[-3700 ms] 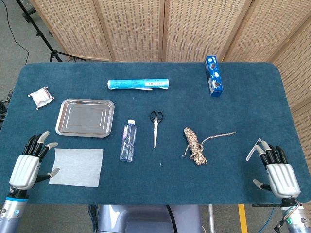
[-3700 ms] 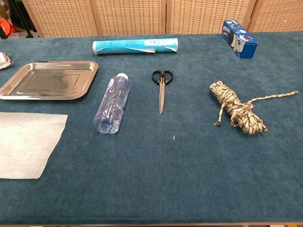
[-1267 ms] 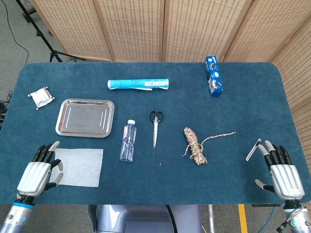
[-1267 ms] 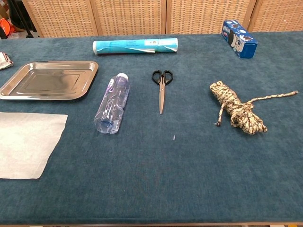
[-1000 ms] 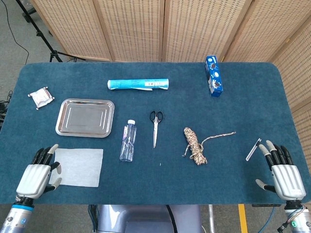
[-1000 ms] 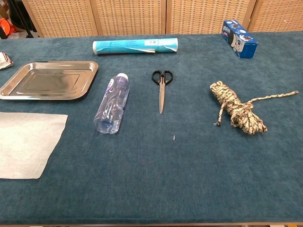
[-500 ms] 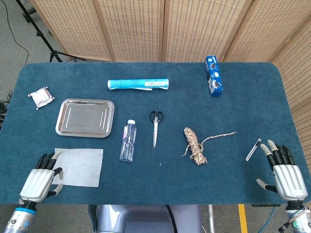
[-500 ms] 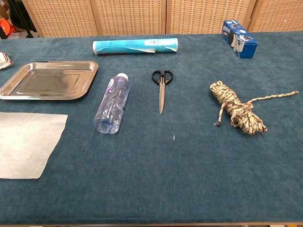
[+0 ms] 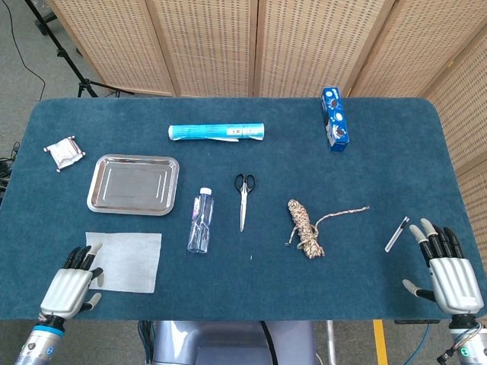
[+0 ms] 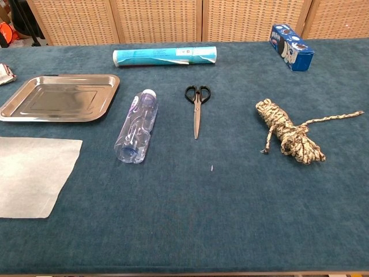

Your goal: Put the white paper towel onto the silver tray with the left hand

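Head view, starting at my far left: a small crumpled silver wrapper (image 9: pixel 64 153) lies near the table's left edge, apart from everything else. My left hand (image 9: pixel 69 287) sits at the near left corner, back up, holding nothing; its fingers (image 9: pixel 78 259) lie close together with the tips at the left edge of the white paper towel (image 9: pixel 124 261), though from this angle I can't tell whether they actually touch it. The towel lies flat on the blue cloth, just in front of the silver tray (image 9: pixel 134 185) and not on it; the chest view shows the same, with the towel (image 10: pixel 33 175) nearer than the tray (image 10: pixel 59 97) and a strip of cloth between them. Behind the tray lies a blue-and-white roll (image 9: pixel 217 131) on its side. Right of the tray a clear plastic bottle (image 9: pixel 200 220) lies with its white cap pointing away from me, then black-handled scissors (image 9: pixel 243 197) with blades toward me, then a coiled rope (image 9: pixel 307 226) trailing one loose end to the right. A blue box (image 9: pixel 335 119) stands near the far edge. A small thin stick (image 9: pixel 396 233) lies just beside my right hand (image 9: pixel 447 273), whose fingers (image 9: pixel 434 238) are spread and empty.
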Controlling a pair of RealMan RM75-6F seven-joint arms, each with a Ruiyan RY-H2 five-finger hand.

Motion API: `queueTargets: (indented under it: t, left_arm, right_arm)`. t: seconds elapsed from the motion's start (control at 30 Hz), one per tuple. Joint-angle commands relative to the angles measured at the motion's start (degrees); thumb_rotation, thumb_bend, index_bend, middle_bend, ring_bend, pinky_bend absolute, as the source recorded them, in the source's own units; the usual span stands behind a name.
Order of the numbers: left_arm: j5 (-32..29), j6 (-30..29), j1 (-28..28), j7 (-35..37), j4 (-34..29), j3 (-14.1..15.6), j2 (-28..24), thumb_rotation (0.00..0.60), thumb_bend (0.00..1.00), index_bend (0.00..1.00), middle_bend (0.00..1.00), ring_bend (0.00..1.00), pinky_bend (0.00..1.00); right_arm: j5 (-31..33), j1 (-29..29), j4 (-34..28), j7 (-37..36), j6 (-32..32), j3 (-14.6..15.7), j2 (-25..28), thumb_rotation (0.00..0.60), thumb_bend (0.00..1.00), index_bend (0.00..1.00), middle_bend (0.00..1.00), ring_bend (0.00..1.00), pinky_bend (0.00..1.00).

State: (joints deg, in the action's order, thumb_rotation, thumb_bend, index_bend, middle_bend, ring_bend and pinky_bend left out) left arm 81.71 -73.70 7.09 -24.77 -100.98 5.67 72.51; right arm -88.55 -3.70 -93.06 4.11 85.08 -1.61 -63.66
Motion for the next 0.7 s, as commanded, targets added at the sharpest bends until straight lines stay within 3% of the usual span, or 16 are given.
queueTargets:
  t: [0.03, 0.7]
  left_arm:
    - [0.05, 0.12, -0.04, -0.23, 0.56, 0.16, 0.4, 0.6, 0.27, 0.59, 0.0, 0.0, 0.0]
    - [-0.84, 0.46, -0.07, -2.26, 4.38, 0.0, 3.13, 0.6, 0.28, 0.59, 0.0, 0.0, 0.0]
  right_arm:
    - [0.05, -0.02, 0.01, 0.0, -0.07, -0.02, -0.01, 0.6, 0.0, 0.09, 0.0, 0.0, 0.0]
    - [0.0, 0.12, 0.08, -0.43, 0.26, -0.19, 0.08, 0.6, 0.0, 0.09, 0.0, 0.0, 0.0]
